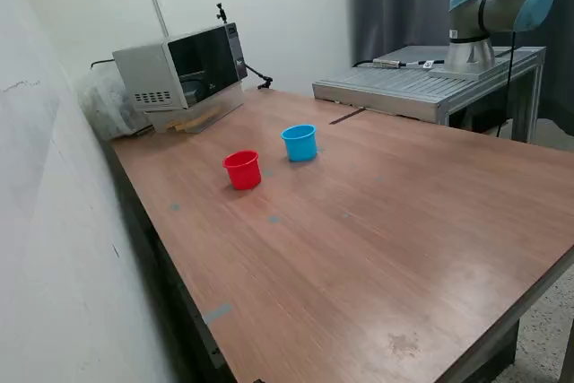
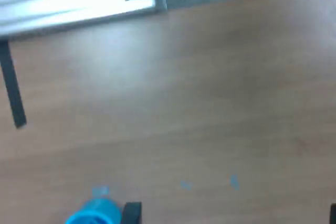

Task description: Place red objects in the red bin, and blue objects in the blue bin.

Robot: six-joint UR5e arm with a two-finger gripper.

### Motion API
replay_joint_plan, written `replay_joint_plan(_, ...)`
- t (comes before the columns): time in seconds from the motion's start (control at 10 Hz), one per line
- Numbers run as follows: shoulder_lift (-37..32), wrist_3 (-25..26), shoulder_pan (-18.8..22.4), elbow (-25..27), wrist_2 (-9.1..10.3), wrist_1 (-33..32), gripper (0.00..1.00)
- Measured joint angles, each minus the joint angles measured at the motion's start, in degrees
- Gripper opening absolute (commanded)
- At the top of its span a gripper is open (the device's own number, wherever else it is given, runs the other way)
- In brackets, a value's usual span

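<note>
Red cup (image 1: 242, 169) and blue cup (image 1: 300, 143) are sitting upright, near each other, on the wooden table (image 1: 386, 248), blue farther back and to the exterior view's right. Gripper fingertips (image 2: 131, 211) are barely showing; their grip cannot be told. No cubes are showing.

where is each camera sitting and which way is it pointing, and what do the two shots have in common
Exterior view: off the arm, above one table corner, looking down across the wooden table at the red cup, blue cup and microwave; only the arm's base and lower joints show.
Wrist view: on the wrist, looking down at the tabletop; dark gripper fingertips show at the frame edge.
Shared: the blue cup and the table.
</note>
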Motion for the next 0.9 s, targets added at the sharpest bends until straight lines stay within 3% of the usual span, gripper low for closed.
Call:
replay_joint_plan(0.3, -4.5, 1.8, 1.4, 6.3, -0.12, 2.7, 1.00)
replay_joint_plan(0.6, -6.0, 1.9, 4.3, 8.3, -0.23, 11.6, 1.00)
replay_joint_plan(0.9, -6.7, 1.9, 5.8, 9.9, -0.27, 14.1, 1.00)
